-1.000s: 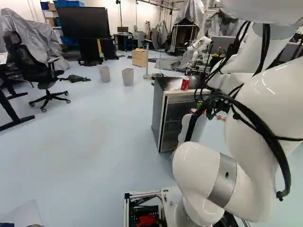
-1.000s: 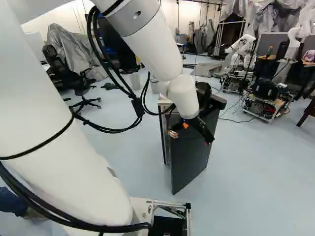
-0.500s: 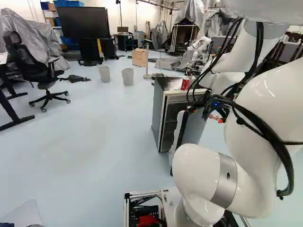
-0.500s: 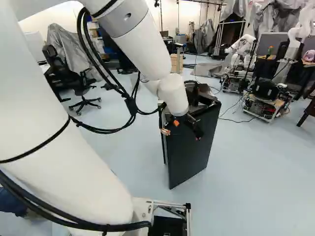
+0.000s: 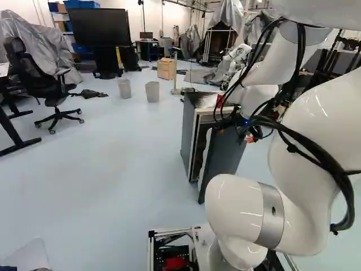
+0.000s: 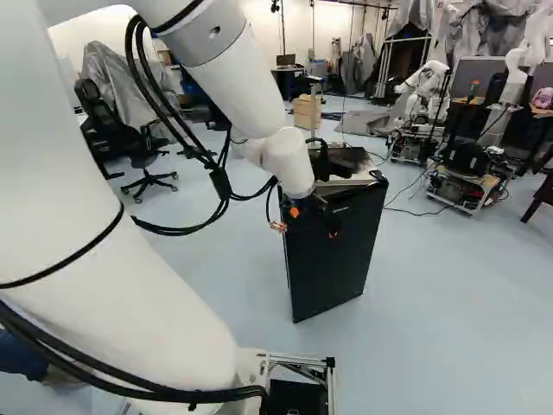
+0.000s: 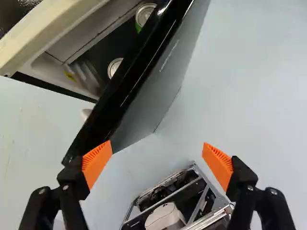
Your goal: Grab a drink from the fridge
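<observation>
The gripper [image 6: 314,222] stands open in the right base view, before the outer face of the dark fridge door [image 6: 337,259]. In the wrist view the gripper [image 7: 157,160] has nothing between its fingers; one orange pad [image 7: 97,162] lies close against the door's outer side near its free edge, contact unclear. The door [image 7: 156,91] is ajar on the fridge [image 5: 190,132]. Through the gap two can tops show, one can [image 7: 145,15] with some green, the other can [image 7: 114,67] nearer the free edge. A red can [image 5: 219,101] stands on the fridge, partly behind cables.
The base's metal frame [image 7: 168,196] lies beneath the gripper. Two bins [image 5: 152,91], an office chair [image 5: 53,84] and a wooden box [image 5: 166,68] stand farther off. Another robot [image 6: 423,91] is at the back right of the right base view.
The door has swung part of the way toward the fridge body, hiding more of its inside. My arm and open gripper have moved the same way, leftward in both base views. The base has stayed put.
</observation>
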Tool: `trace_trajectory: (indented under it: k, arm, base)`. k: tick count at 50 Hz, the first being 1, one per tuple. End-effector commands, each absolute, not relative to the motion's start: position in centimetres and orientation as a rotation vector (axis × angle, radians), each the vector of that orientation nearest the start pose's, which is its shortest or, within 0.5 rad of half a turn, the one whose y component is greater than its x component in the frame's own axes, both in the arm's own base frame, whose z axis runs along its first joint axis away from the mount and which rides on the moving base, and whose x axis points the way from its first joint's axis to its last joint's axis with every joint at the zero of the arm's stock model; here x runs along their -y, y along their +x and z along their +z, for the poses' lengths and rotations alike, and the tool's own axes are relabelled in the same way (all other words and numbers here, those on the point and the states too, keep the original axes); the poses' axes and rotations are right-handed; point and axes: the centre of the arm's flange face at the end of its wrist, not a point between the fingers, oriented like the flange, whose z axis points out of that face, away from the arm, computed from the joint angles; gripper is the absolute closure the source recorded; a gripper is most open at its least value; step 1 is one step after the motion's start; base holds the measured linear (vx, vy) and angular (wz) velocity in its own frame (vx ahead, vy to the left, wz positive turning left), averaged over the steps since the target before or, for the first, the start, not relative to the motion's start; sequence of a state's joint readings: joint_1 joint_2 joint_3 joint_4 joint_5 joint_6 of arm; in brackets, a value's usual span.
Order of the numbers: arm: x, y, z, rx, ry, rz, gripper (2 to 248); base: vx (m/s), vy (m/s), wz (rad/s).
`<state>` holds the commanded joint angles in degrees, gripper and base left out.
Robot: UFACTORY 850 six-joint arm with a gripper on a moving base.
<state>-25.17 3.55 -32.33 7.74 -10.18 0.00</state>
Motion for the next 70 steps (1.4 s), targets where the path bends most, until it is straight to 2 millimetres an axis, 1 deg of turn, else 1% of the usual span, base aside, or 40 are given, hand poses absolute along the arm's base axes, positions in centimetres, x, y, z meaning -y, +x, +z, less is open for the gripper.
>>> trace_trajectory:
  k: [17,56,63,70]
  arm:
    - [13.6,37.0,41.5,-0.743,-2.998,-0.707,3]
    - [7.8,42.1,41.6,-0.48,-3.013,-0.703,3]
    - [7.4,42.2,41.6,-0.466,-3.013,-0.703,3]
    - [7.2,41.2,41.6,-0.465,-3.013,-0.701,3]
  base:
    - [0.0,0.0,0.0]
    - [0.0,0.0,0.0]
    - [0.0,0.0,0.0]
    - [0.0,0.0,0.0]
